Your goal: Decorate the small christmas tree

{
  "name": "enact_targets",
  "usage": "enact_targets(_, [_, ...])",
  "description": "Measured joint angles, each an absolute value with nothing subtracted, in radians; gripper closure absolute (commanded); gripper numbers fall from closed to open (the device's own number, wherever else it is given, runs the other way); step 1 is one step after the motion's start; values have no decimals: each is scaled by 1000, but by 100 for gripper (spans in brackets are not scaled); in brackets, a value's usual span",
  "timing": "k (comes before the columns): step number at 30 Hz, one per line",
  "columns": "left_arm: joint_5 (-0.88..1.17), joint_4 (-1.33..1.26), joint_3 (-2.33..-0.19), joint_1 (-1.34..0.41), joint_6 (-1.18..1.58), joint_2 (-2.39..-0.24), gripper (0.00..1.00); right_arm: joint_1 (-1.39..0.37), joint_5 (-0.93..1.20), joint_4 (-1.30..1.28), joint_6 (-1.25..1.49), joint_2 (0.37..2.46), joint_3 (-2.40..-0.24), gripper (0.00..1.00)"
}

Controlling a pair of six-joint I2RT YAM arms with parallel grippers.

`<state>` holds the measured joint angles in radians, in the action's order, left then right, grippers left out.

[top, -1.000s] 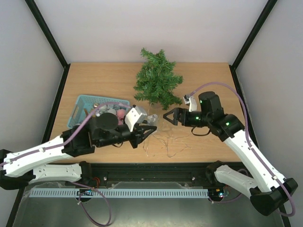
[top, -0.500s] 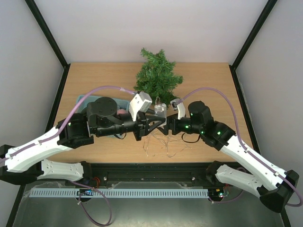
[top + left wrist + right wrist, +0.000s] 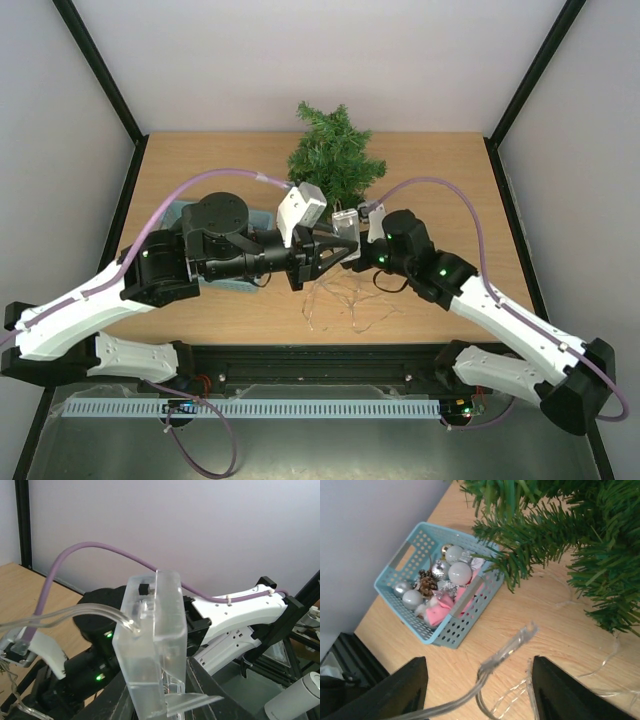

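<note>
The small christmas tree stands at the back middle of the table, and its green branches fill the top of the right wrist view. My left gripper is shut on a clear plastic box from which clear light-string wires trail. That box hangs just in front of the tree. My right gripper faces the left one, tips almost meeting. In the right wrist view the right gripper is open, with a clear wire end between its fingers, untouched by either.
A teal basket of silver balls, a pine cone and pink pieces sits left of the tree, largely under the left arm in the top view. Loose light-string wire lies coiled on the table near the front edge.
Both arms have swung in toward the middle and now meet in front of the tree. The left carried the clear box up and right. The right gripper's jaws have narrowed.
</note>
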<state>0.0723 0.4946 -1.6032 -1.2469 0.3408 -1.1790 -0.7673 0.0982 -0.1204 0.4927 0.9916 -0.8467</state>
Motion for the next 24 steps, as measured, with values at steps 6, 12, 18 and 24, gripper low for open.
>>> enact_targets(6, [55,503,-1644,-1247,339,-1198,77,-767,62,-112,486,1017,-850,87])
enact_targets(12, [-6,581,-1769,-1200,345,-1269,77,-767,-8,-212,459,933,-945,99])
enact_targets(18, [59,622,-1840,-969,353,-1345,77,-755,-104,-339,398,962,-1200,99])
enact_targets(24, [206,620,-1913,-732,349,-1409,78,-599,-84,-426,342,1117,-1394,99])
